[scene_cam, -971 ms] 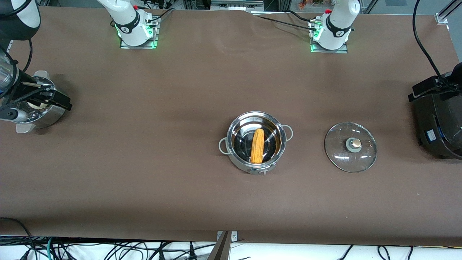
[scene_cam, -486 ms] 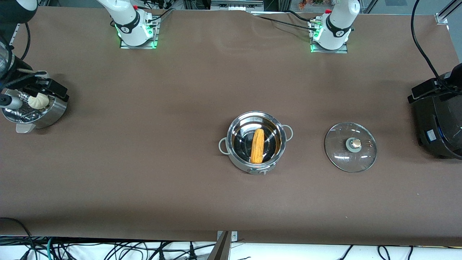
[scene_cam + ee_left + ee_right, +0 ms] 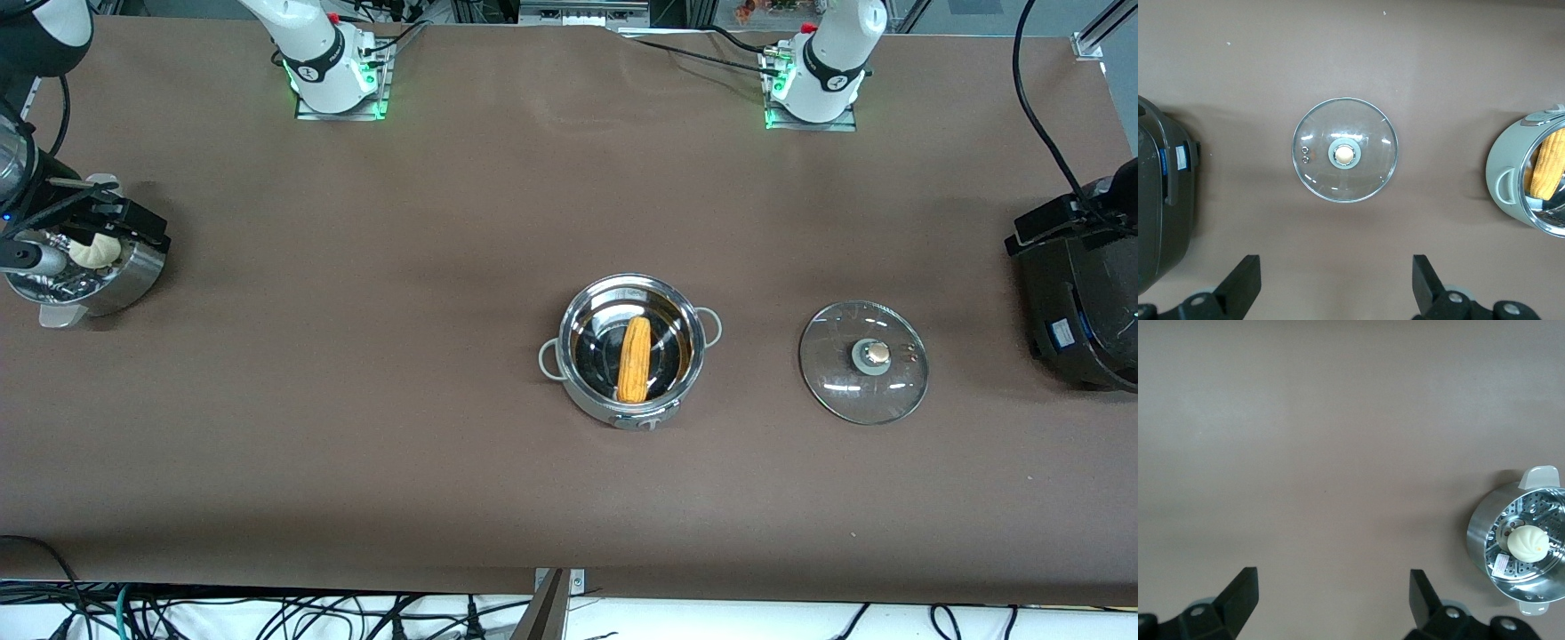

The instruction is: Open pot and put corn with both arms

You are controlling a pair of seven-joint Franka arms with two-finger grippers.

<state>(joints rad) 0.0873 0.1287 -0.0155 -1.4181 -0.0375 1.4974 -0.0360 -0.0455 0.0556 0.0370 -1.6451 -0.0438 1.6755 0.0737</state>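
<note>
On the tabletop (image 3: 356, 400): one pot (image 3: 633, 350), open, with one corn (image 3: 634, 359) inside; one lid (image 3: 863, 361) flat beside it; one steamer (image 3: 89, 276) holding one bun (image 3: 93, 252); one black cooker (image 3: 1085, 293). Two arm bases, two grippers: right gripper (image 3: 1331, 603), left gripper (image 3: 1337, 287), both spread wide.

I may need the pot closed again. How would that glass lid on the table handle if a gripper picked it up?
The glass lid lies flat, knob up, so the knob is probably the only good hold. Smooth glass looks slippery and breakable if dropped. Held by the knob alone, its wide disc may tilt.
</note>
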